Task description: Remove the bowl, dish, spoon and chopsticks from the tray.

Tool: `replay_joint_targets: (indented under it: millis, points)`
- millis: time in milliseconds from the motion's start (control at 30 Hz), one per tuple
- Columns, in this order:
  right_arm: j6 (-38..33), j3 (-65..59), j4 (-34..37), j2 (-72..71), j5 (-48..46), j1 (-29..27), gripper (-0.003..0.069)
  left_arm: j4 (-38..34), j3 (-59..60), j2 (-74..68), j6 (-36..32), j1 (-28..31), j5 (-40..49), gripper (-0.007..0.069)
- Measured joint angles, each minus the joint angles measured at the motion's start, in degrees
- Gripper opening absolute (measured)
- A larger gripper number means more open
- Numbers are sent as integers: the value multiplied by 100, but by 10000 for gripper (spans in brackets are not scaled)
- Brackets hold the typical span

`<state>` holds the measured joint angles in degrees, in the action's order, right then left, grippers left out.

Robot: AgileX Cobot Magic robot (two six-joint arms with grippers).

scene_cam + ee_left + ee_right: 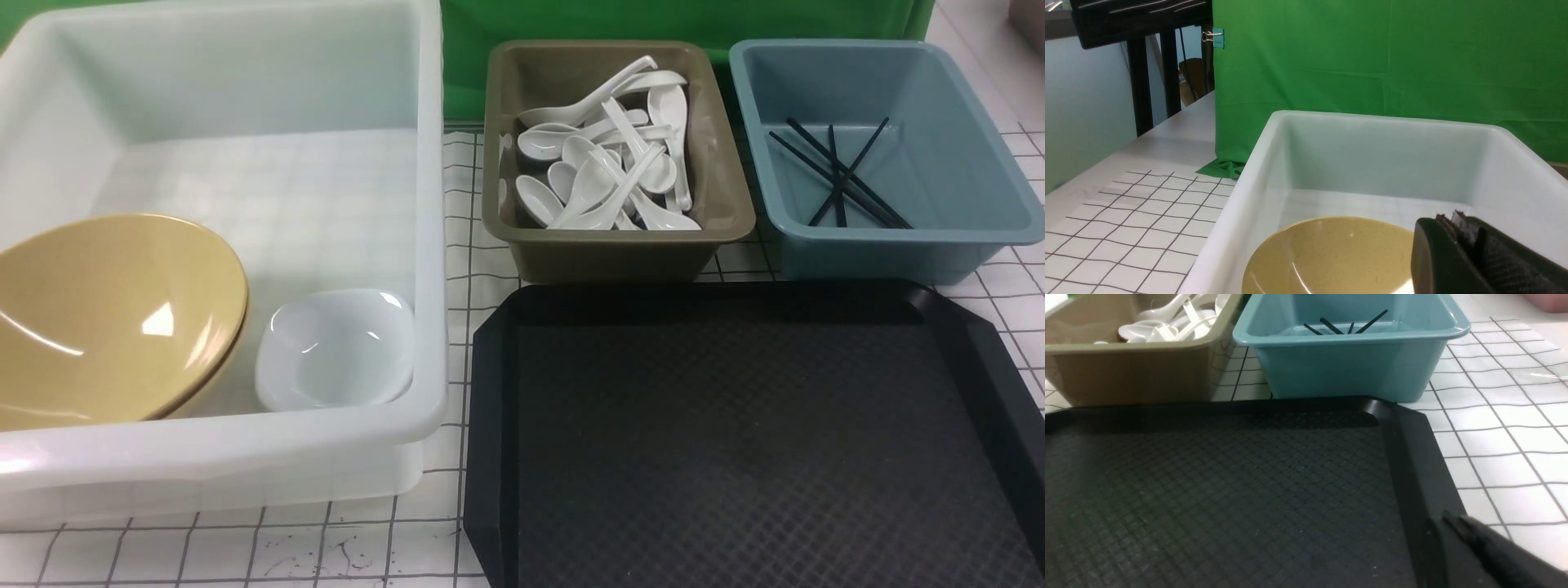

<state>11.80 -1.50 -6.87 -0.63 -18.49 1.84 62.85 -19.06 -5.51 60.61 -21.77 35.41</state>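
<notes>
Since the tray (755,457) shows nothing on its textured surface, you're basically at the wrap-up step. The bowl (106,318) leans tilted in the white tub (433,245), with the dish (336,349) just beside it. Spoons (608,175) are piled in the olive bin (498,163), handles pointing every which way. The chopsticks (841,175) lie crossed in the blue bin (939,90), long axes mostly running near-to-far. Left pincer (1466,253) looks closed on nothing, in front of the tub, short of the bowl. Right pincer (1478,547) sits at the tray's rim; it's shut. My guess is the next move just calls for keeping both arms off the worktop (473,245).
</notes>
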Motion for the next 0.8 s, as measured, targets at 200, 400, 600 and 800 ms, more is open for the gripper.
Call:
replay_joint_targets:
  millis: [200, 400, 600, 800]
  points:
    - [0, 0, 0, 0, -4, 0, 48, 0, 0, 0, 5, 0, 0, -6]
    - [0, 0, 0, -5, -4, 0, 48, 36, 283, 57, 5, 0, -13, -6]
    - [0, 0, 5, -5, -4, 0, 48, -15, 712, 194, 24, 0, -183, -6]
    - [0, 0, 5, -5, -4, 0, 48, -535, 1267, 207, 26, 0, -508, -6]
